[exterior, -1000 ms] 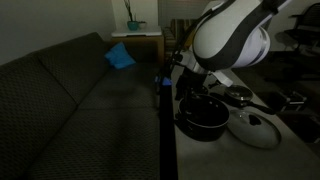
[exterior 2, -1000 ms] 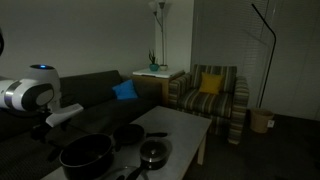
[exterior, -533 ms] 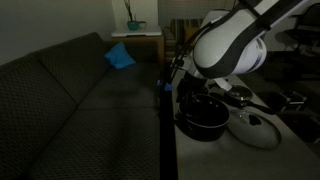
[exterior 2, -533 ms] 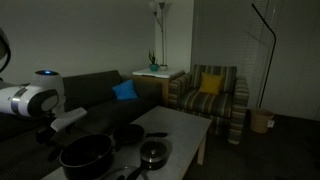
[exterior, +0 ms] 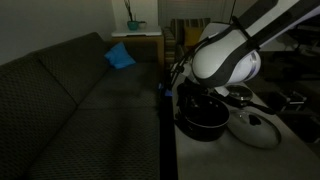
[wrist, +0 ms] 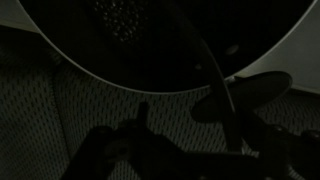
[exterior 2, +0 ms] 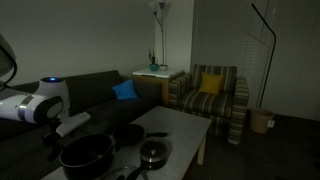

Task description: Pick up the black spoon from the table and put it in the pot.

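1. Claw (wrist: 190, 128): in the wrist view, two dark finger shapes rise from the lower edge. One finger (wrist: 140, 115) stands left of centre and the other is lower right. They stand well apart, so the jaws are spread wide, and nothing is seen clamped between them. In both exterior views the claw shows below the white arm (exterior: 228, 55).

2. Black spoon (wrist: 213, 78): in the wrist view, a slim dark shaft lies across the pot rim.
   - Long axis: diagonal, from upper left to lower right of that view.
   - The lower end reaches toward the right-hand finger shape.
   - A dark oval patch lies against its right side.
   - The picture is too dim to tell which end carries the bowl, or whether the claw touches the shaft.
   - The spoon cannot be made out in either exterior view.

3. Pot (exterior 2: 85, 155): stands upright on the pale counter (exterior 2: 175, 125), at the end nearest the arm. It fills the upper part of the wrist view as a large dark round.

4. Adjacent items:
   - The glass lid (exterior: 255, 128) lies flat just beside the pot.
   - A pan (exterior 2: 130, 133) sits farther along the counter.
   - The sofa (exterior: 70, 100) runs alongside the counter and carries a blue cushion (exterior: 120, 57).
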Robot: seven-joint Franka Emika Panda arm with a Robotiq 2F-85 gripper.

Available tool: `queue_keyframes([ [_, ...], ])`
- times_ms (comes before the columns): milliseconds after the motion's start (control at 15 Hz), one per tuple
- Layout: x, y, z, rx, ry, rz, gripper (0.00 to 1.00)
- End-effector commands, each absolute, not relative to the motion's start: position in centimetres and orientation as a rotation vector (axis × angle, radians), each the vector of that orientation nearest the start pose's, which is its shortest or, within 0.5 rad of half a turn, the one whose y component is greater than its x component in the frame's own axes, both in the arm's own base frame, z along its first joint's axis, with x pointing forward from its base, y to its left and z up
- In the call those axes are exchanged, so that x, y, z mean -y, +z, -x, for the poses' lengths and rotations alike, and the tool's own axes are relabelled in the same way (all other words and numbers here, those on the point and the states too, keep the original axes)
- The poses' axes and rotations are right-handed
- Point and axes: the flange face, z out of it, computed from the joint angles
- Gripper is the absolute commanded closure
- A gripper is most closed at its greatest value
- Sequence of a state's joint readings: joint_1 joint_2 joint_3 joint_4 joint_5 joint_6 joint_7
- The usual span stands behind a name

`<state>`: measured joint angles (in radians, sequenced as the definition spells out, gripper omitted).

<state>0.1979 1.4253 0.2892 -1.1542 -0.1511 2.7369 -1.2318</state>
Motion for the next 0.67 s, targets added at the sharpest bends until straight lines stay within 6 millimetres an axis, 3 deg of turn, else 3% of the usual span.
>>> queue_keyframes([
  [0, -28.46, -5.85, -66.17, -2.31, 0.434, -2.238, 0.42],
  [533, -28.68, -5.62, -66.32, -2.311, 0.441, -2.22, 0.98],
  [600, -28.74, -5.54, -66.31, -2.31, 0.442, -2.218, 1.0],
])
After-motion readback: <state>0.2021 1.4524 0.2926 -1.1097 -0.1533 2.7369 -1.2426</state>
